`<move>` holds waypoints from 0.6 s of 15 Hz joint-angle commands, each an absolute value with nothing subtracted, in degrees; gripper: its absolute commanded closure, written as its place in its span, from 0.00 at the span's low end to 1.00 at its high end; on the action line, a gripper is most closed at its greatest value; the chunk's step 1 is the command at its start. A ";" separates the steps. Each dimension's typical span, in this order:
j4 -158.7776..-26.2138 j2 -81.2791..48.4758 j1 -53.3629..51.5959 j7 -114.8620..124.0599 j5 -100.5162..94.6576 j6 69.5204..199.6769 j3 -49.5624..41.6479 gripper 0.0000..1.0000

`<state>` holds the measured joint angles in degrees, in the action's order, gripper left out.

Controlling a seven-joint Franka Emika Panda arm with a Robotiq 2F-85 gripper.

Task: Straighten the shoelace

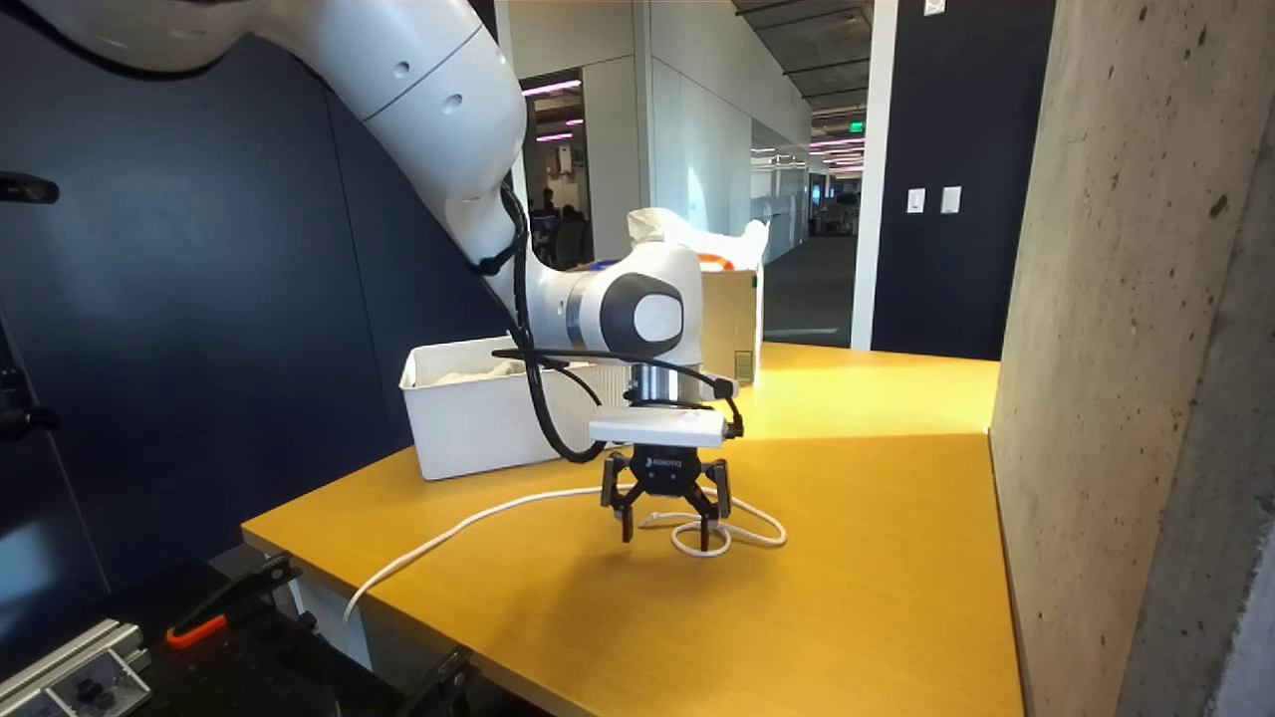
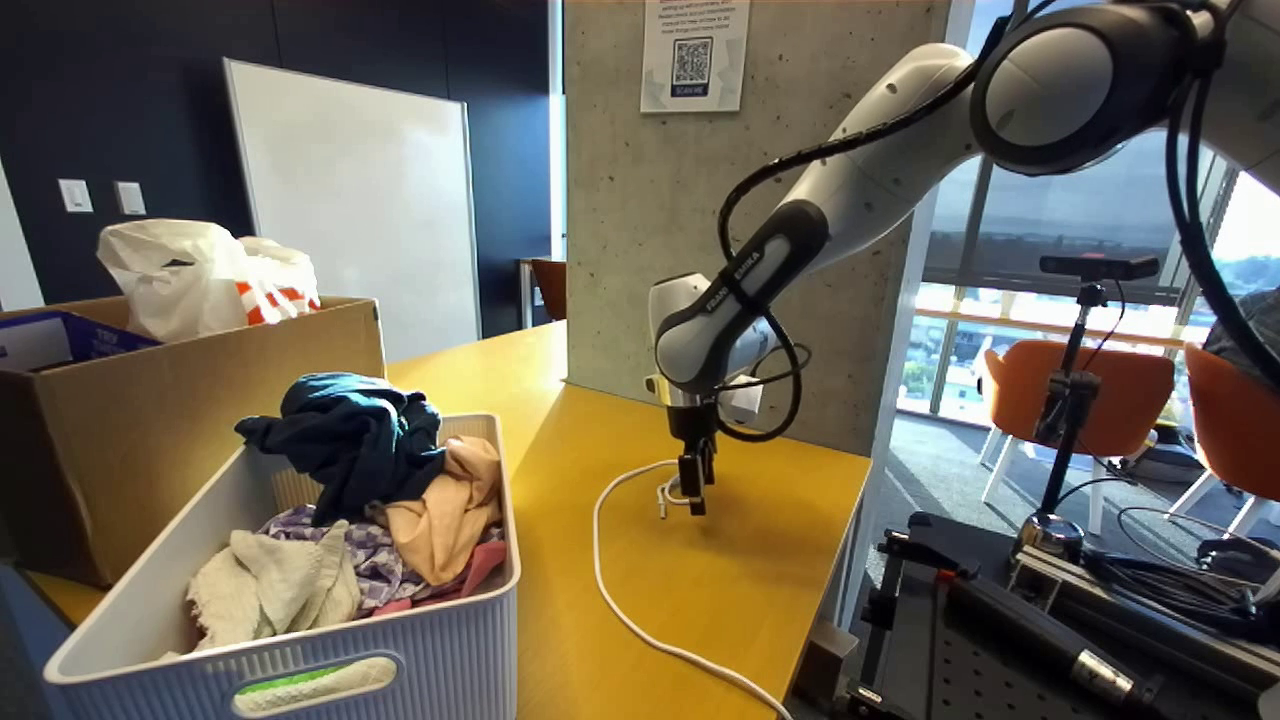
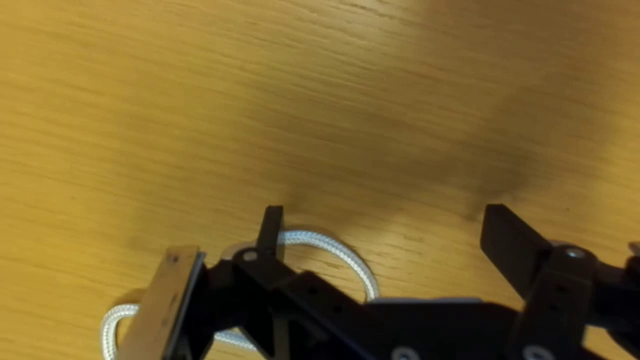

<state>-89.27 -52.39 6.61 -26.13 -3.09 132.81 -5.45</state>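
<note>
hand (image 3: 384, 215) spread | shoelace (image 3: 325, 243) visibly braided (wrist view only)

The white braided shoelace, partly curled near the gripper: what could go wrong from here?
The open black gripper might miss or catch the wrong strand: in the wrist view, one black fingertip hides part of the loop.
Pulling could tighten that loop, since the white braided shoelace seems to cross itself there.
In an exterior view it trails over the edge of the yellow wooden table and could slide further off.
</note>
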 commanded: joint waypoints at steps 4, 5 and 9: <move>-92.15 -51.29 7.37 -24.59 -8.40 139.19 -4.64 0.00; -91.98 -51.30 7.07 -24.39 -9.02 139.40 -4.75 0.00; -90.29 -52.34 7.06 -25.16 -10.82 139.81 -4.00 0.00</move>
<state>-90.78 -52.39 6.64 -25.65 -8.48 138.93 -5.12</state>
